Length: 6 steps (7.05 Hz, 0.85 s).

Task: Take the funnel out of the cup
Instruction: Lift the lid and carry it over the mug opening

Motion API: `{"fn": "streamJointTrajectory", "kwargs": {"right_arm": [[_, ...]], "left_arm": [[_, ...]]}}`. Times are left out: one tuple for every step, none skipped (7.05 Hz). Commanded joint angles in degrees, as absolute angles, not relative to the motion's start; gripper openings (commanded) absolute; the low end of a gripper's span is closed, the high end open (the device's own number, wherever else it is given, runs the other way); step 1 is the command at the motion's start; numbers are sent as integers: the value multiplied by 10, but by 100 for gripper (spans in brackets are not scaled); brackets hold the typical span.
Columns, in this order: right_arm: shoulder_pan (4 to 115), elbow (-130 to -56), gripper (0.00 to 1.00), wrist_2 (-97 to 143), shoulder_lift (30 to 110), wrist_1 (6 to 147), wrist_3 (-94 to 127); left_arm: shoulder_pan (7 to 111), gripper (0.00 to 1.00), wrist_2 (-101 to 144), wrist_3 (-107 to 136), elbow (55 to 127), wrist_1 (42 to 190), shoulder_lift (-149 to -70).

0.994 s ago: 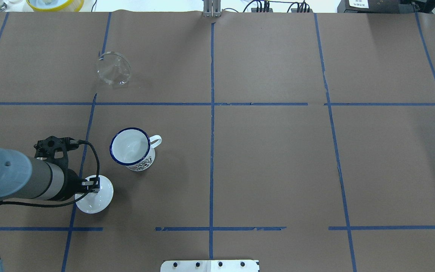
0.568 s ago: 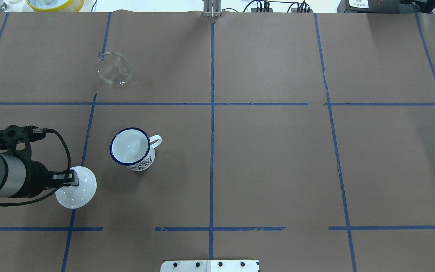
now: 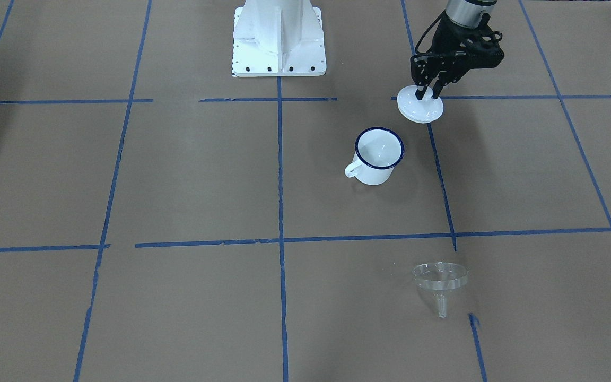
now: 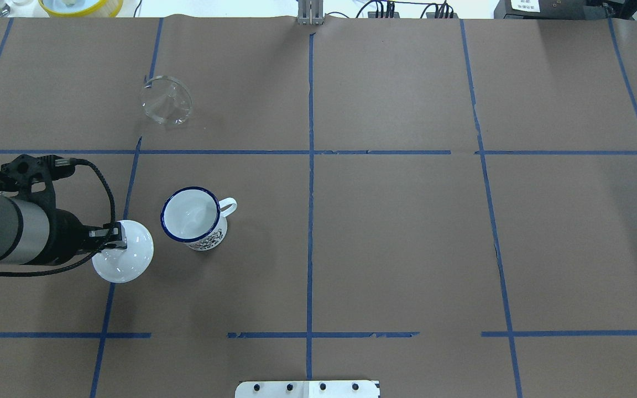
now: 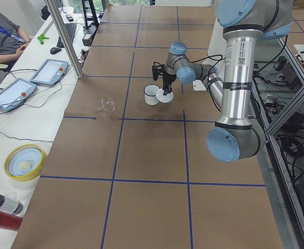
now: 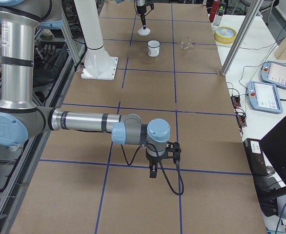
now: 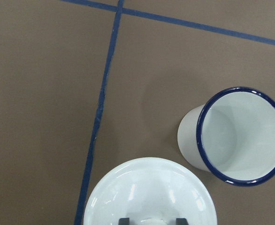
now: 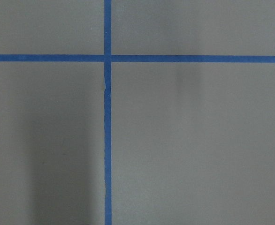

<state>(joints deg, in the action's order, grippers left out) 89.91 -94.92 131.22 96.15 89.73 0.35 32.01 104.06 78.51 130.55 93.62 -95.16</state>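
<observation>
Holding the knobbed lid [image 3: 420, 110] clamped in the left hand [image 3: 428, 96] just beside the empty enamel mug [image 3: 378, 157], with the clear funnel [image 3: 439, 278] lying tipped on the surface [image 3: 178, 185] well beyond it, left arm nearer.

A table [image 4: 407, 232] covered in brown paper is marked into squares by blue tape [image 4: 310, 221]. The white enamel mug [image 4: 191, 217] stands upright on it. The clear funnel [image 4: 166, 100] lies well apart, in the neighbouring square. The robot's white base [image 3: 278, 37] is bolted at the table's edge.
</observation>
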Motion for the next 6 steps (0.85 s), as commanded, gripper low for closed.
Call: {"fn": "streamJointTrajectory", "kwargs": {"right_arm": [[899,-949,100,1312,962,897,4],[899,-949,100,1312,962,897,4],[899,-949,100,1312,962,897,4],[899,-949,100,1312,962,897,4],[899,-949,100,1312,962,897,4],[899,-949,100,1312,962,897,4]], "left_arm": [[324,0,1040,770,1246,840,-1090],[325,0,1040,769,1227,833,-1112],[332,0,1040,766,1216,832,-1123],[342,0,1041,743,1198,831,-1134],[356,0,1041,717,1186,831,-1135],[360,0,1042,708,1184,831,-1135]]}}
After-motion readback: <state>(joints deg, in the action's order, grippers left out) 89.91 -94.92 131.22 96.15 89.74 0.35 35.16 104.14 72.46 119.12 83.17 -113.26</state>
